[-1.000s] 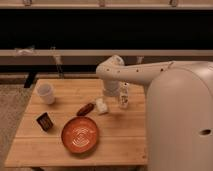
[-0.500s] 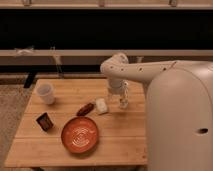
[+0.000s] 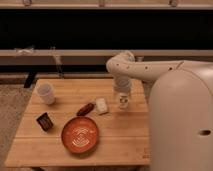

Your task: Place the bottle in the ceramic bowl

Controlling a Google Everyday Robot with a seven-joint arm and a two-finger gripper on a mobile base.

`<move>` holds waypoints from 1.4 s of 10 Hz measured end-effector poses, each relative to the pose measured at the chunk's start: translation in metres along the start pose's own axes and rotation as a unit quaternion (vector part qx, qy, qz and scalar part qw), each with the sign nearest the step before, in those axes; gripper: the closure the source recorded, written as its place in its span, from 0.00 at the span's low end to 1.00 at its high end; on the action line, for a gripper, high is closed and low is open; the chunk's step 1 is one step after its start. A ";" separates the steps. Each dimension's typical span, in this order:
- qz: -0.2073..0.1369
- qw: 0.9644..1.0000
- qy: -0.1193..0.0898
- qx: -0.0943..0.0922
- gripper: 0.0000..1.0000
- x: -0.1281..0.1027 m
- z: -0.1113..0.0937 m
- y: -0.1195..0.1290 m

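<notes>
The bottle (image 3: 123, 102) is small and whitish with a pale label. It stands upright near the right side of the wooden table (image 3: 125, 135). My gripper (image 3: 122, 92) hangs straight down over the bottle, at its top. The ceramic bowl (image 3: 80, 134) is orange-brown with a pale swirl inside. It sits at the table's front middle, to the left of and nearer than the bottle, with nothing in it.
A white cup (image 3: 46, 93) stands at the back left. A small white block (image 3: 102, 105) and a red-brown oblong item (image 3: 85, 109) lie between the bowl and the bottle. A small dark box (image 3: 44, 121) lies left of the bowl. The robot's white body (image 3: 182, 125) fills the right.
My arm's elbow has shifted to the right and the gripper has settled over the bottle. The bottle and the bowl have not moved.
</notes>
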 end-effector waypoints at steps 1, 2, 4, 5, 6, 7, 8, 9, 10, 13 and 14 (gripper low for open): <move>0.003 1.000 -0.010 -0.004 0.35 -0.004 0.001 -0.005; 0.006 1.000 -0.021 -0.012 0.35 -0.009 0.003 -0.008; 0.014 0.999 -0.035 -0.023 0.35 -0.014 0.009 -0.011; 0.014 0.999 -0.041 -0.030 0.35 -0.016 0.012 -0.008; 0.016 0.998 -0.048 -0.037 0.35 -0.017 0.015 -0.007; 0.019 0.997 -0.056 -0.041 0.35 -0.017 0.017 -0.007; 0.020 0.997 -0.064 -0.045 0.35 -0.018 0.018 -0.006; 0.025 0.995 -0.079 -0.052 0.36 -0.019 0.019 -0.003; 0.027 0.995 -0.082 -0.055 0.41 -0.019 0.019 -0.003; 0.024 0.994 -0.096 -0.048 0.71 -0.017 0.022 0.001; 0.021 0.991 -0.126 -0.039 0.80 -0.017 0.027 0.005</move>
